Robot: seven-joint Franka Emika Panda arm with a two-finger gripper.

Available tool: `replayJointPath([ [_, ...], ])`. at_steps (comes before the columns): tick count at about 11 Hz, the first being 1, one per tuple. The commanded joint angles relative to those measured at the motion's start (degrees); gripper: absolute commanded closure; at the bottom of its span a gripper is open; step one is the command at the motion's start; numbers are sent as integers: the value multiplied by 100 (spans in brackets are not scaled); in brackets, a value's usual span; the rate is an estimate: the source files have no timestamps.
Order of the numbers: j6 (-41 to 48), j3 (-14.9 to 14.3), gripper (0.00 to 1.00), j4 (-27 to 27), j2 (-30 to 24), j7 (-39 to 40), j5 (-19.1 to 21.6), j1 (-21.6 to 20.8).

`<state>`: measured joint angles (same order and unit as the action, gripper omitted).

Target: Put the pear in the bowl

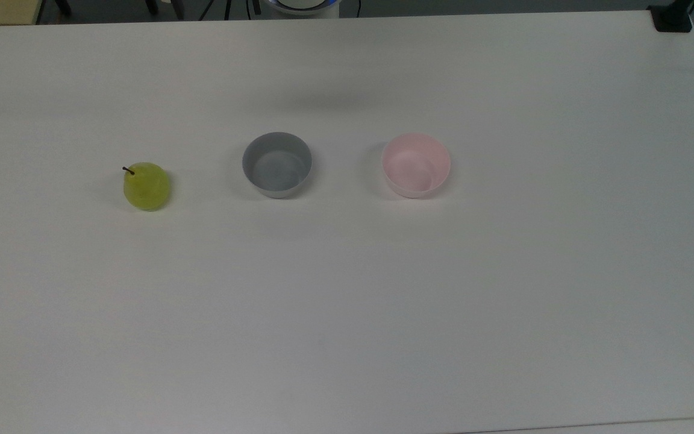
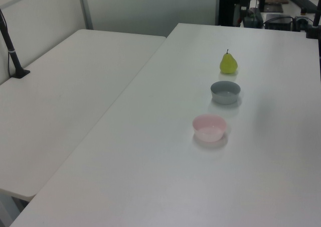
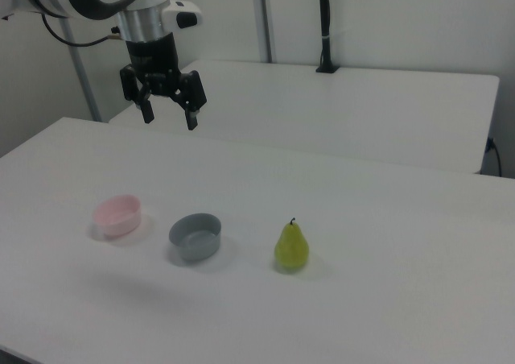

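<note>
A yellow-green pear [image 1: 147, 186] [image 2: 228, 63] [image 3: 291, 247] with a dark stem stands upright on the white table. The pale pink bowl [image 1: 415, 164] [image 2: 209, 127] [image 3: 117, 215] sits at the other end of the row, with nothing in it. High above the table in the right view, my gripper [image 3: 169, 120] hangs open and holds nothing. It is up and behind the two bowls, well away from the pear.
A grey bowl [image 1: 277, 164] [image 2: 225, 92] [image 3: 195, 235] sits between the pear and the pink bowl. A second white table [image 2: 60, 101] adjoins this one. A black post [image 3: 324, 26] stands clamped to the far table.
</note>
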<state>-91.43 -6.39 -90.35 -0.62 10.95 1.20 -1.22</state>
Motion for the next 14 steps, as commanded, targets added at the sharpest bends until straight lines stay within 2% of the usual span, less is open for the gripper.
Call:
replayJointPath([
  [1,-42,41,0,-44,-35,151,82,60],
  [6,-42,50,0,78,88,1451,-32,350],
  [7,-15,41,0,192,149,1506,-41,455],
  [9,-85,-20,0,202,351,1759,-312,482],
  [11,-583,-47,0,202,466,1849,-340,587],
  [14,-1007,-379,0,194,738,2006,-340,641],
])
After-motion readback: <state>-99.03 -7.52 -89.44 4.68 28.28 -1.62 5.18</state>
